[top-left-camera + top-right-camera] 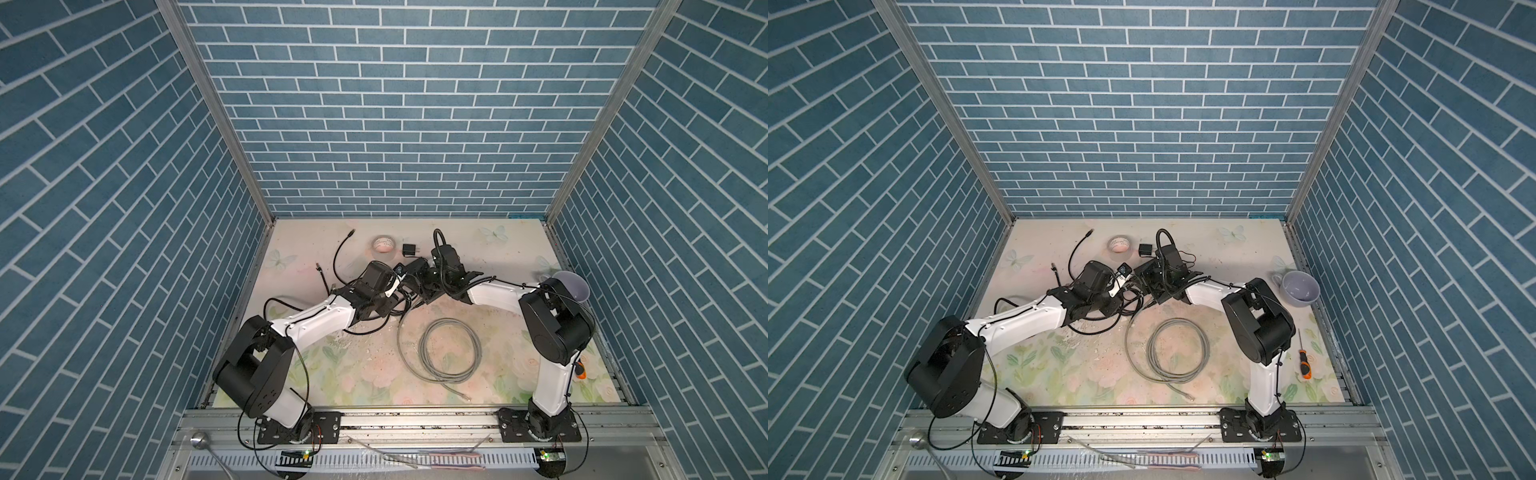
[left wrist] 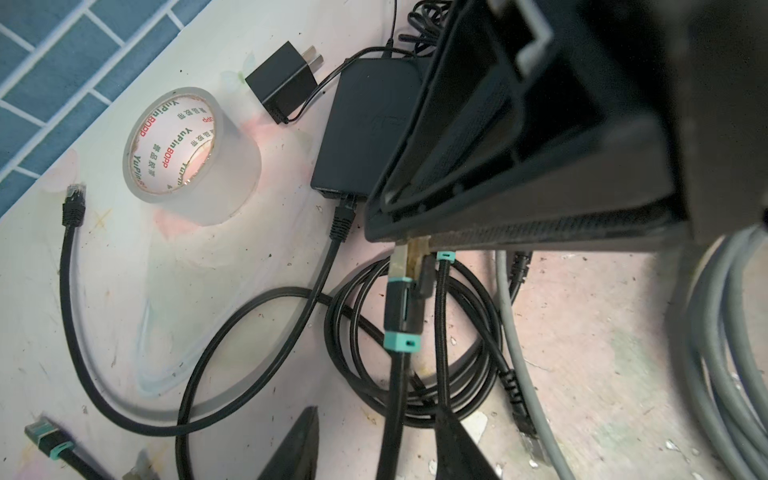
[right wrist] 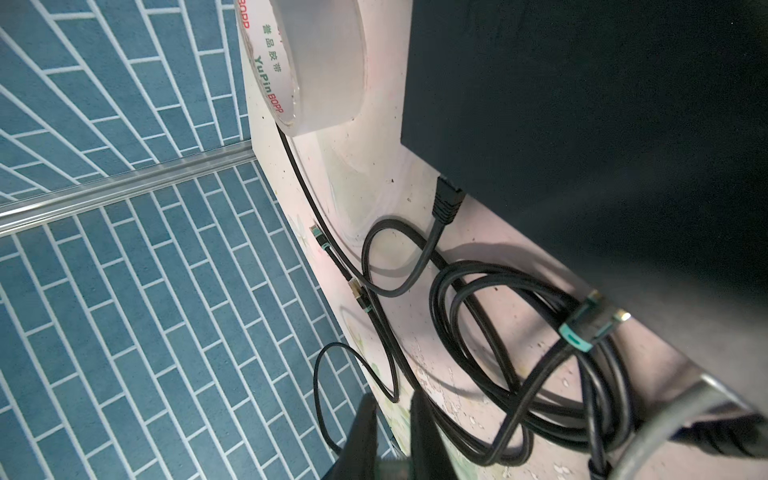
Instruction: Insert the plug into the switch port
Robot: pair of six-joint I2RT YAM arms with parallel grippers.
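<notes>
The left jaws stood partly spread, fingertips either side of the plug's cable, not visibly pinching it. The right jaws were pressed nearly together beside the switch, probably with something between them. The plug met the switch's port edge, its seating hidden. A tape roll crowded one side, and bare bench lay toward the mug.

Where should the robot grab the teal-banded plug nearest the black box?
Probably on the plug's straight black body, between the two teal bands. It should pinch the sides and come in from the cable end. That leaves the metal tip free for inserting.
</notes>
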